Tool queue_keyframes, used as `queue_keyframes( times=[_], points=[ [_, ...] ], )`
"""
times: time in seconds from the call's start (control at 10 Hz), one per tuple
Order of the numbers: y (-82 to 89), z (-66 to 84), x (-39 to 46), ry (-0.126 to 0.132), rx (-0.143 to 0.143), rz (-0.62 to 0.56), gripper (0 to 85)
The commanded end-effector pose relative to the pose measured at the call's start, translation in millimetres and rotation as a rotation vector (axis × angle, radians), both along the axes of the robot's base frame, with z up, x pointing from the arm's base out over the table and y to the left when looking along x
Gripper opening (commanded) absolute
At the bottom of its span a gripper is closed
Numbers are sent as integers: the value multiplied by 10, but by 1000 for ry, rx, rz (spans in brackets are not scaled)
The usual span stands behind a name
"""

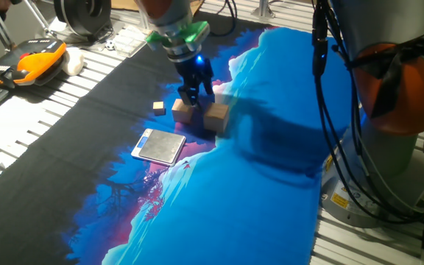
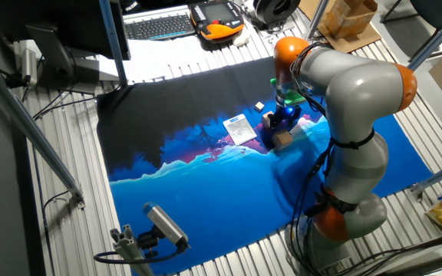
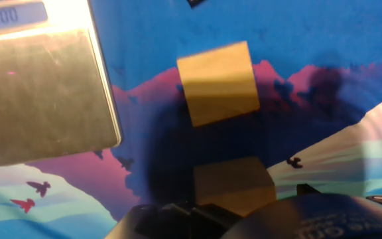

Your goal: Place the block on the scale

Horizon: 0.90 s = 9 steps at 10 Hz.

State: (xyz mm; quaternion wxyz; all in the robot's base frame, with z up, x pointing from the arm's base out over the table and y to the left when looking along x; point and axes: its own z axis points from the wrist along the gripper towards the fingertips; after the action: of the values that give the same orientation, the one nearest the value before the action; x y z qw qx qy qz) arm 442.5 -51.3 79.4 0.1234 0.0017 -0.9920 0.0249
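Down low over a small cluster of wooden cubes with the tool (image 1: 195, 94), dark fingers pointing at the surface (image 1: 271, 184), a cloth printed with blue and pink mountains. Seated flat on that cloth just to one side of the fingers: the block (image 1: 216, 116), largest of the three cubes, not lifted and not on the plate. Just on the other side, a medium cube (image 1: 185, 110); a little farther out, apart from both, a tiny cube (image 1: 158, 107). Near the cluster but clear of it, the scale (image 1: 160, 146), flat on the cloth, silvery plate bare, display strip (image 3: 15, 14) lit with what looks like zeros. Probably hung this low to line the fingers up either side of the block before closing, with the scale close enough for a short carry. The fingers stand well apart: dark against blue cloth in one fixed view, though too small in the other, and only the blurred housing at the bottom edge of the hand view. No sign of anything gripped; no clear contact with either neighbouring cube. In the hand view, one lit cube ahead and one shadowed cube closer in, without enough to say which is the block. Worth guarding against closing on the medium cube by mistake.
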Motion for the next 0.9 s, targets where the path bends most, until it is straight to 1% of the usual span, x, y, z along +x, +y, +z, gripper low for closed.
queue_keyframes(
  times=[0.0, 0.3, 0.5, 0.8],
  points=[
    [13, -7, -22, 0, 0, -3, 680],
    [17, -15, -89, 0, -1, 2, 680],
    [16, -24, -124, -12, 3, 7, 680],
    [4, -96, -192, -39, -3, 18, 680]
  ],
)
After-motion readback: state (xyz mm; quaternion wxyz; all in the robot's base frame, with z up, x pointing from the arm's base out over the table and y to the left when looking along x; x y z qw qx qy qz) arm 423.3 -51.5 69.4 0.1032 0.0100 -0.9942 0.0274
